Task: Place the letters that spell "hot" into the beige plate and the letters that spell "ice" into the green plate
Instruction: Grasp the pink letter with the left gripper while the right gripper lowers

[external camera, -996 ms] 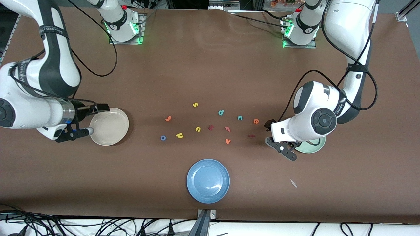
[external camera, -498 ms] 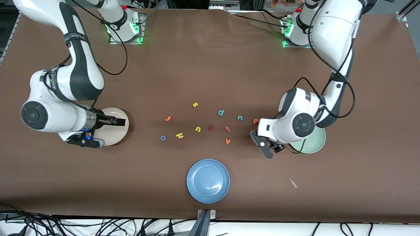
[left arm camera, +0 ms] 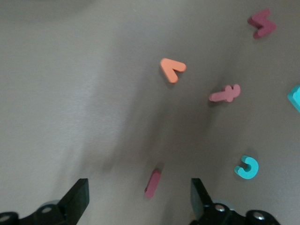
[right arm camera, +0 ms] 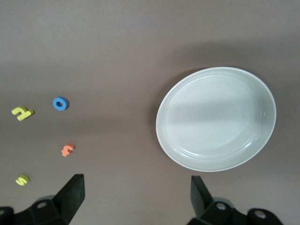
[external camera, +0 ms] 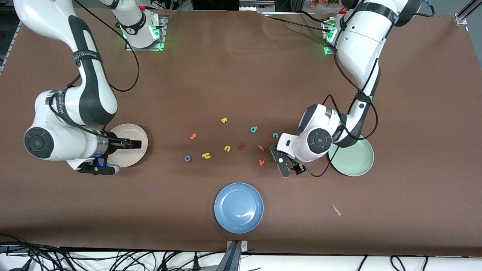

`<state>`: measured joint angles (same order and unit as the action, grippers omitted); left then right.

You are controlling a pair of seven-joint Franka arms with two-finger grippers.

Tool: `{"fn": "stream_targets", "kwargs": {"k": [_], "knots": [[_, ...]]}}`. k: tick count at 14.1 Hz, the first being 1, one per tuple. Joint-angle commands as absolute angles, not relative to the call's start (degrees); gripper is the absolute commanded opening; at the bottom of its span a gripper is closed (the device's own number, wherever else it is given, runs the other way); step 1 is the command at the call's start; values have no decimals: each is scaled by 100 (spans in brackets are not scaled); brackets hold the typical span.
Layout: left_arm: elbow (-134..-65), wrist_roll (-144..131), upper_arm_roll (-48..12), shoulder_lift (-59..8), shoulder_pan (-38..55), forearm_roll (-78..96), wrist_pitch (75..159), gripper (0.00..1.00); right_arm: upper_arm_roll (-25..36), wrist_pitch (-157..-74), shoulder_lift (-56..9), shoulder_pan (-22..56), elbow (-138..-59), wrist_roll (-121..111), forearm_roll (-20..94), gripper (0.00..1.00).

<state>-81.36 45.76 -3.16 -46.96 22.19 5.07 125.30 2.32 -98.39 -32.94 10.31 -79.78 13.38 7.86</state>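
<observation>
Front view first: the left gripper (external camera: 290, 168) is hanging low over the table just beside the green plate (external camera: 354, 160), on the side toward the right arm's end, and its arm is covering the "i" completely, so I'm not seeing that letter here at all. The "c" (external camera: 275, 135) is peeking out a bit farther from the green plate and farther from the camera. The right gripper (external camera: 116, 156) is waiting at the rim of the beige plate (external camera: 130, 132), well apart from the green plate, so the left arm is clearly the nearer one for any "ice" letter. Left wrist view: this is where it's getting interesting. The fingers (left arm camera: 77, 199) are standing wide apart, holding nothing, and the "i" (left arm camera: 153, 183) is lying flat on the table right between them, not touching either. Its long axis is running crosswise to the line between the two fingers, only slightly tilted, so I'm guessing a straight drop and squeeze would catch the bar across its thin width, no wrist twist needed. The "c" (left arm camera: 247, 167) is sitting just outside one finger, close enough that I'd be worrying about nudging it. Right wrist view: the right gripper's fingers (right arm camera: 70, 194) are also spread wide and empty, and the beige plate is lying empty too.
</observation>
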Motion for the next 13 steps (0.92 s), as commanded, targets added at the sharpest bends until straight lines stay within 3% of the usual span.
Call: {"fn": "stream_targets", "kwargs": {"k": [1,8,9,10,13], "knots": [[-8261,5671,-272,-4632,2346,326,12603,100,211,-10166,-3384,1273,-7839,2429,853,100],[-8271,4597,-246,-4606,2601,-226,12595,97,202,-12030,-3437,1862,-8638,4472,870,100],[-8279,4597,-246,-4597,2602,-272,12551,73,202,-12319,-3445,1950,-8779,4682,870,100],[-8297,4597,-237,-4597,2602,-281,12516,60,202,-12635,-3445,2029,-8980,4798,853,100],[-8429,4693,-246,-4605,2566,-368,12533,58,211,-13393,-3480,2179,-9465,4808,826,100]]}}
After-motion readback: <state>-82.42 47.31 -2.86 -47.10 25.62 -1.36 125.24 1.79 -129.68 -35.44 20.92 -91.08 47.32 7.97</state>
